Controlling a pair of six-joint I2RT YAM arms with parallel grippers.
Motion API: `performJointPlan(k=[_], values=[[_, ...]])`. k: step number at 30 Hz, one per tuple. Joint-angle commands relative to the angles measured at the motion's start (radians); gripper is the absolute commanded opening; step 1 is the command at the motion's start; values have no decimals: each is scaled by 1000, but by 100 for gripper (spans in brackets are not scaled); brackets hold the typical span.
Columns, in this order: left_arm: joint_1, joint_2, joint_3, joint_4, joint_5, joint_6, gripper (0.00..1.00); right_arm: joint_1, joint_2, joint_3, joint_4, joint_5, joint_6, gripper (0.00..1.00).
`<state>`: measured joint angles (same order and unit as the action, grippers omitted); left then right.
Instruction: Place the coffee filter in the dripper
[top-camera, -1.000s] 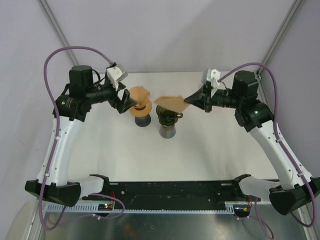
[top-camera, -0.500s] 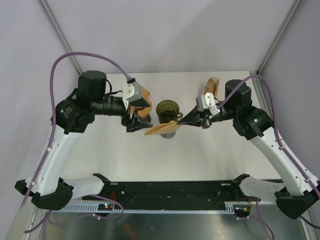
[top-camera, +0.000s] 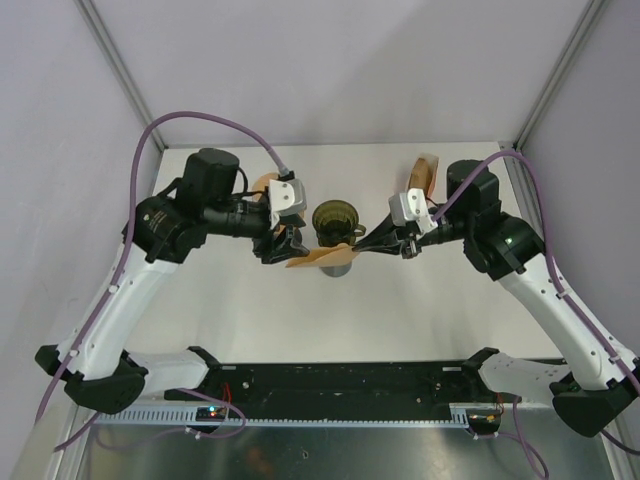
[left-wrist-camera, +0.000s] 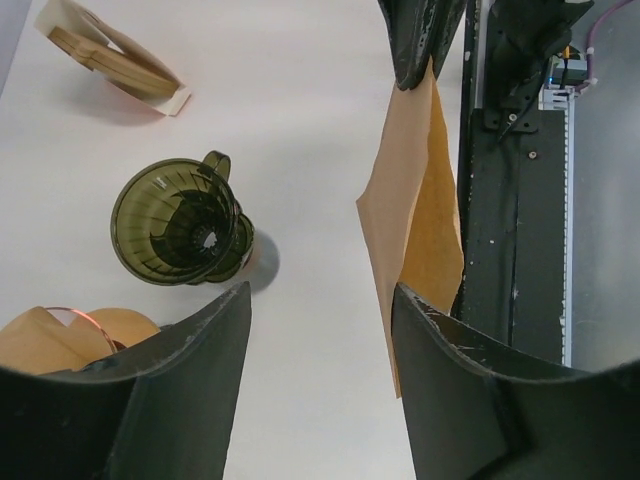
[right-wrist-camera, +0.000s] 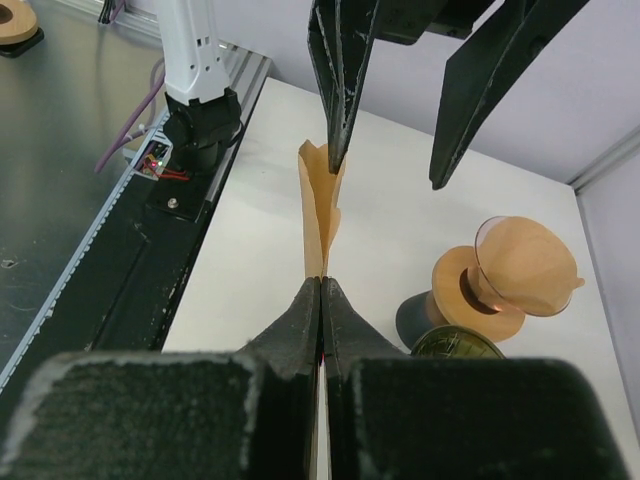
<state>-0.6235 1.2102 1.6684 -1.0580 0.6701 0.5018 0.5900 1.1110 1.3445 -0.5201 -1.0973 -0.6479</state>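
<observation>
Entry: change over the last second, top view.

- You carried the coffee filter (top-camera: 318, 259) off its spot above the green dripper (top-camera: 335, 217). It hung at about 6 o'clock of the dripper, in the air and clear of the rim, not in the cone.
- The right claw (right-wrist-camera: 321, 283) was pressed together on one corner of the filter, as the right wrist view showed. It had swung to about 4 o'clock of the dripper.
- The left claw (top-camera: 287, 247) left the orange dripper (right-wrist-camera: 512, 268) at 10 o'clock and came in to about 8 o'clock, facing the right claw across the paper.
- Its jaws had been narrowing but were spread. In the right wrist view one finger (right-wrist-camera: 336, 120) lay against the filter's free edge and the other finger stood apart. It was not pinching yet.
- The filter was folded flat and on edge in both wrist views.
- The spare filter stack (top-camera: 425, 172) sat on the bench (top-camera: 420, 310) at about 1 o'clock, untouched.

Reading: this looked like a two-claw step to spread the flat filter into a cone before seating it. Placement itself had not started, and the dripper's mouth stood empty.

Caution: the paper was thin. Closing the left claw off the edge could crease or tear it.
</observation>
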Motion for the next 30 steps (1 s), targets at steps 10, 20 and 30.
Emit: performJointPlan(k=[10,20,30], values=[[-24,20,-49,0,27,45,43,5,14,8,0,-10,-23,0],[-32,114,30,17,-277,-157,0,7,37,8,127,314,130,68],[-35,175,70,104,-438,-223,0,134,6,16,141,370,-50,78]])
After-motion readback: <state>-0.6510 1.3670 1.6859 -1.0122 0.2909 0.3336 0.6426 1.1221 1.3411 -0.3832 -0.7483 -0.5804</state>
